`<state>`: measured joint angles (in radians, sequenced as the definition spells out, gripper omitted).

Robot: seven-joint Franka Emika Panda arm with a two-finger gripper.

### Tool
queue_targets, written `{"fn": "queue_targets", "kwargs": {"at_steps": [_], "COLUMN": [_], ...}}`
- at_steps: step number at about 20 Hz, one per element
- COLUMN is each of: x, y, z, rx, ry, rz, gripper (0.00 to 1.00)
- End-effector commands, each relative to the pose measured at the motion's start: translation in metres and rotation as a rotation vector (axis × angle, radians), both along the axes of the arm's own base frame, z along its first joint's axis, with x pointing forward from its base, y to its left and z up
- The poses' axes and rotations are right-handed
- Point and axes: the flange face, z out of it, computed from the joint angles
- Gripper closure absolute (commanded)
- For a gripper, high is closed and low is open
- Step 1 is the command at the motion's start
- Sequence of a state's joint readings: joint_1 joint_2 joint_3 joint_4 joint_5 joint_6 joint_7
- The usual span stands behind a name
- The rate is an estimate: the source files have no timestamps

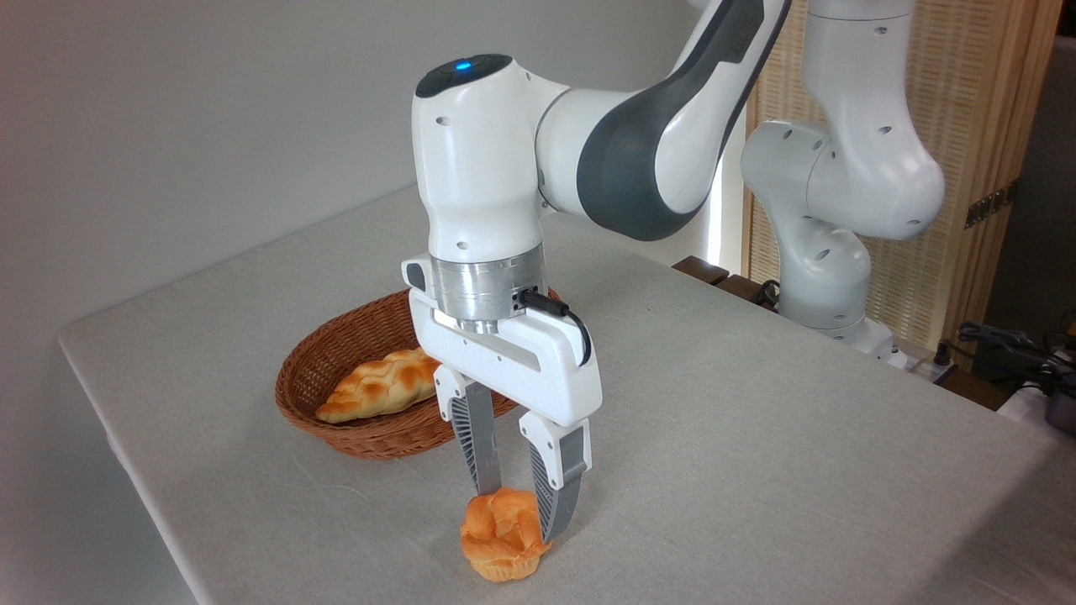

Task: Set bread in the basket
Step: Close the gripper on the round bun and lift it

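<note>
Near the front edge of the table (756, 420), the bun (503, 538) sits on the grey cloth with the gripper (519, 504) lowered over it. Its two fingers (476, 445) stand on either side of the bun's upper half, fully parted and touching or almost touching it; whether they press it firmly I cannot tell. Farther back and to the left lies the basket (336, 353), well apart from the bun, with a long braided loaf (382, 385) along its left side. The basket's right part is hidden behind the gripper body. Bare cloth lies between bun and basket, and a broad open stretch runs to the right. Left of the basket, the table edge is close.
</note>
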<state>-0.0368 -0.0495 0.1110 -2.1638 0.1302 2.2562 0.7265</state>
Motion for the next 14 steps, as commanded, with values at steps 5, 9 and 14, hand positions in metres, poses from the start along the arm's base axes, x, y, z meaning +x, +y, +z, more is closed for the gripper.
{"fn": "queue_targets", "kwargs": {"at_steps": [5, 9, 14], "x": [0.005, 0.008, 0.008], "y": [-0.004, -0.011, -0.010], "z": [-0.015, -0.023, -0.022], "rx": [0.016, 0.018, 0.042], "ry": [-0.018, -0.016, -0.011], "rz": [-0.034, -0.049, -0.108], "gripper": [0.00, 0.19, 0.62]}}
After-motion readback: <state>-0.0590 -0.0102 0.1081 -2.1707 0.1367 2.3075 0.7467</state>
